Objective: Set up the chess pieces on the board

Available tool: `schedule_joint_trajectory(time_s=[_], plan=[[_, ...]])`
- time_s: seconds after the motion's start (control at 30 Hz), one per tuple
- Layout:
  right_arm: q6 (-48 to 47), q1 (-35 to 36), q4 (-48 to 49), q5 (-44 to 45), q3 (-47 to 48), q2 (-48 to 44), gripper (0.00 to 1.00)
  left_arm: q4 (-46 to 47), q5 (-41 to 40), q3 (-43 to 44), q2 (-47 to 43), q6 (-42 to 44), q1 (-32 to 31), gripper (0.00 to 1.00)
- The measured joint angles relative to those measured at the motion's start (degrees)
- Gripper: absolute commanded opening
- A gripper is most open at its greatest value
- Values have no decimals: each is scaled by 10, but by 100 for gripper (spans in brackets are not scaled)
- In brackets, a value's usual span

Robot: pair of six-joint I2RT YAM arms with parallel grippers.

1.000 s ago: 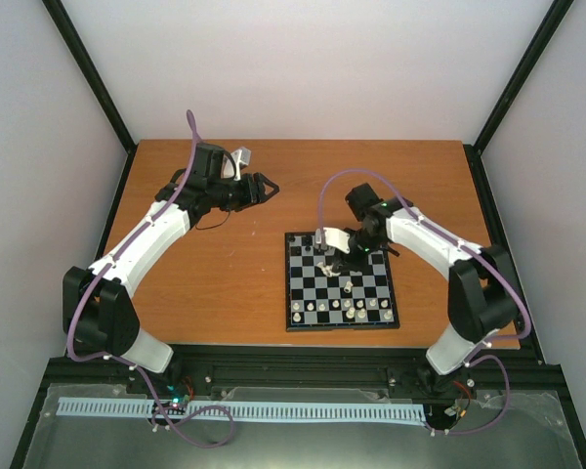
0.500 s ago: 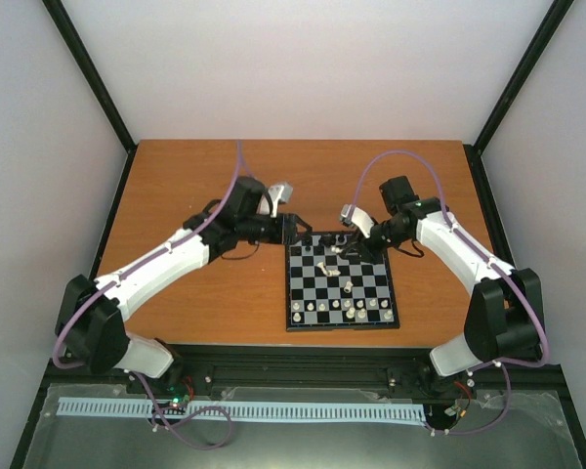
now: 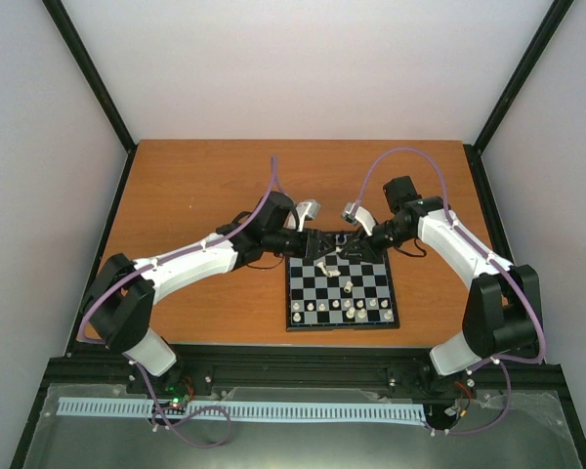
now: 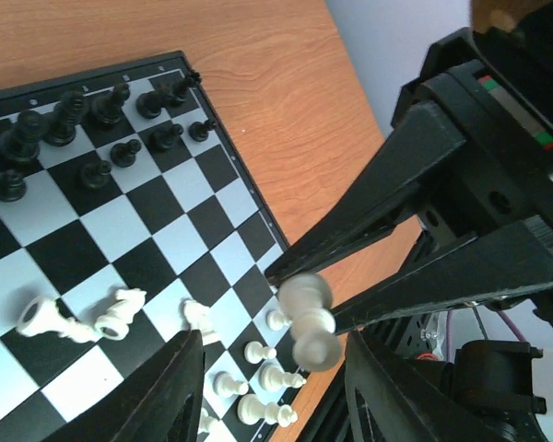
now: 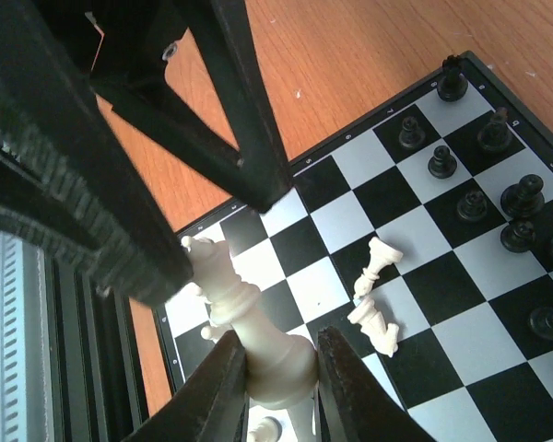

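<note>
Left gripper (image 3: pixel 320 244) has swung across to the board's (image 3: pixel 303 283) far edge.
We keep our right gripper (image 5: pixel 278 345) clenched on a tall cream-white piece (image 5: pixel 249 313) lifted over the squares; the left gripper hangs spread and empty just beside it. Black men (image 4: pixel 69 115) stand on the far rows, three white pieces (image 5: pixel 373 304) lie toppled mid-board, so we judge a handover or placement comes next.
</note>
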Motion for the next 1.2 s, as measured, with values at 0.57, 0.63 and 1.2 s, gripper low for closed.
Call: schedule_joint_trajectory(time_s=[0.57, 0.63, 1.2], plan=[[-1, -1, -5, -10, -2, 5, 20, 22, 24, 20, 32, -15, -12, 13], [-1, -2, -5, -10, -2, 5, 28, 22, 24, 20, 32, -15, -12, 13], [16, -132, -30, -4, -34, -145, 48, -251, -120, 118, -4, 134, -85, 14]])
